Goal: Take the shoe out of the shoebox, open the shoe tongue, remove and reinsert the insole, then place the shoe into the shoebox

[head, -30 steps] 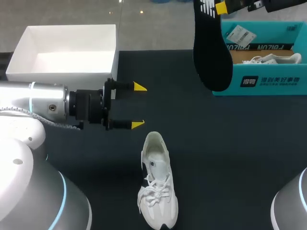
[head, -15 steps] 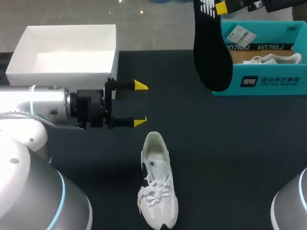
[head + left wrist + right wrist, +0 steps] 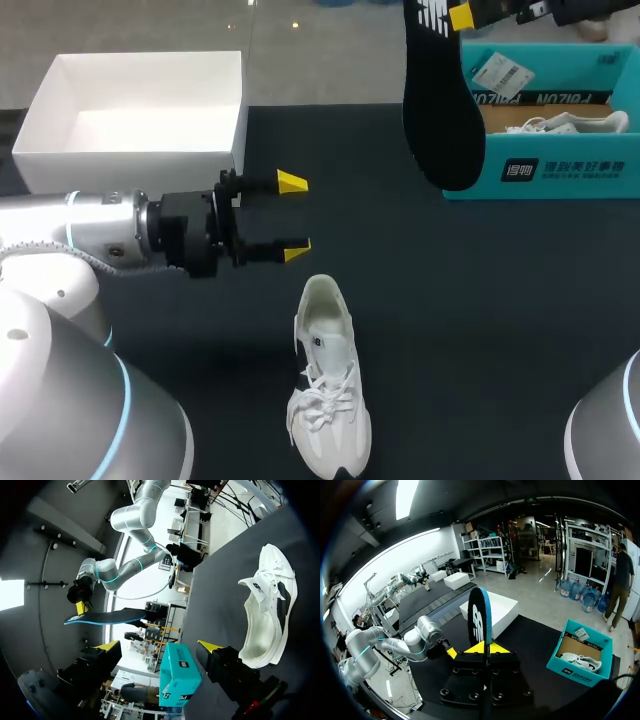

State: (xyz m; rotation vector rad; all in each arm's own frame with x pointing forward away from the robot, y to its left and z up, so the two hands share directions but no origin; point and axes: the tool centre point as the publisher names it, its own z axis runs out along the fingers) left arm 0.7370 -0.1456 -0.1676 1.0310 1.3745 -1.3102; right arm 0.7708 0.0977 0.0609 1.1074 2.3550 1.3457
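Observation:
A white shoe [image 3: 328, 385] lies on the dark table, laces toward the front edge, its opening bare inside. My left gripper [image 3: 293, 215] hovers open just behind the shoe's heel, nothing between its fingers. High at the back, my right gripper [image 3: 460, 15] is shut on the end of a black insole [image 3: 440, 110], which hangs down beside the teal shoebox [image 3: 560, 170]. In the left wrist view the shoe [image 3: 267, 610] lies beside the open gripper [image 3: 159, 646], with the insole [image 3: 105, 616] far ahead. In the right wrist view the insole [image 3: 480, 617] stands upright in the shut gripper [image 3: 483, 647].
The teal shoebox at the back right holds a second white shoe [image 3: 570, 123] and a paper tag. A white open box [image 3: 130, 160] sits at the back left. My left arm [image 3: 415, 640] shows beyond the insole in the right wrist view.
My left gripper has shifted slightly right and up, turning a little at the wrist, still open. The right arm and the insole have not moved.

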